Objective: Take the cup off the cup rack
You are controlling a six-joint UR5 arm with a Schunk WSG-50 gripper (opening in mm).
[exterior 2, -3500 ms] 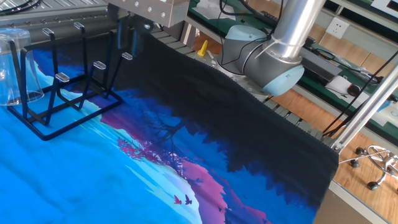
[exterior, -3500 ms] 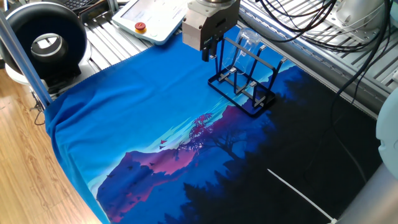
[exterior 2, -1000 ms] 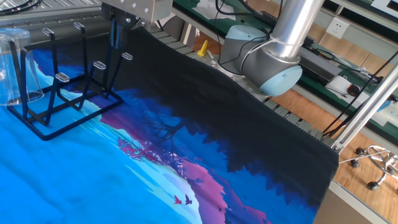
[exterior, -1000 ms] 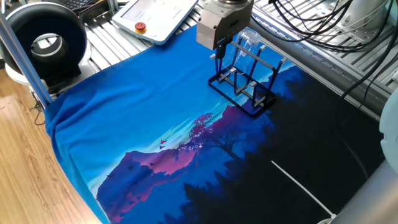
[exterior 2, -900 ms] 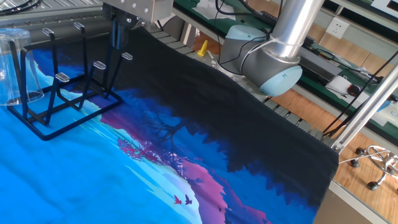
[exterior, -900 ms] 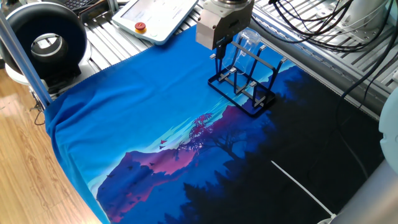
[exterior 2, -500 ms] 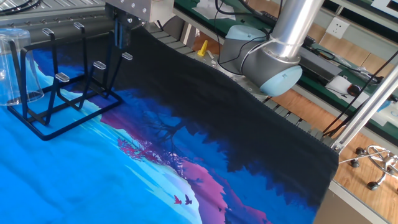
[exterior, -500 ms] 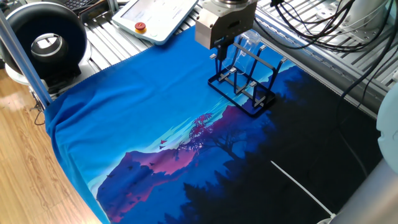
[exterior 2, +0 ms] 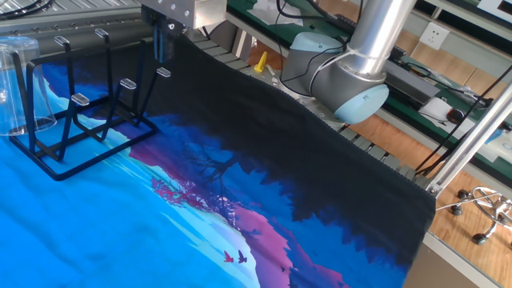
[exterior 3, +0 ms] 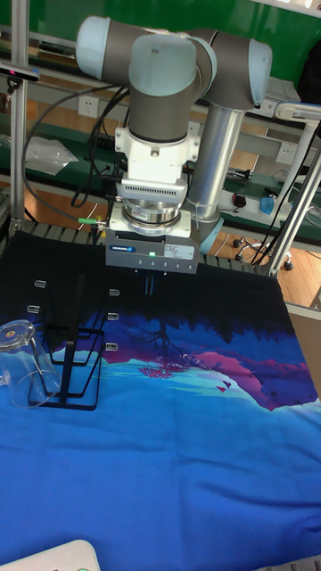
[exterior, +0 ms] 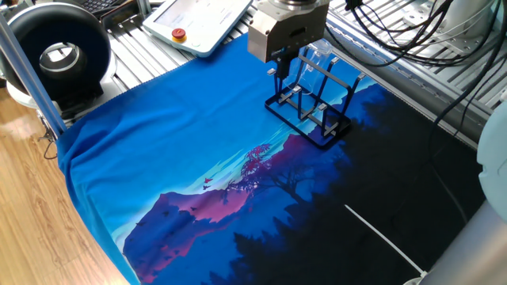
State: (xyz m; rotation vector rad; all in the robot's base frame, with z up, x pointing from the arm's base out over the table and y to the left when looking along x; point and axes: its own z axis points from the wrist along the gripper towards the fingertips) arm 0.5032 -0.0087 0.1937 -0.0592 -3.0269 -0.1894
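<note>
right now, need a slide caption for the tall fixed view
UR5 gripper hangs above the printed cloth, apart from the black cup rack where the clear cup sits upside down.

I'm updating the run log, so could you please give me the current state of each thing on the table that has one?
cup: upside down on an end peg of the rack, not gripped.
cup rack: upright on the cloth, other pegs bare.
gripper: fingers together, holding nothing, clear of the cup.
cloth: spread flat over the table.
</note>
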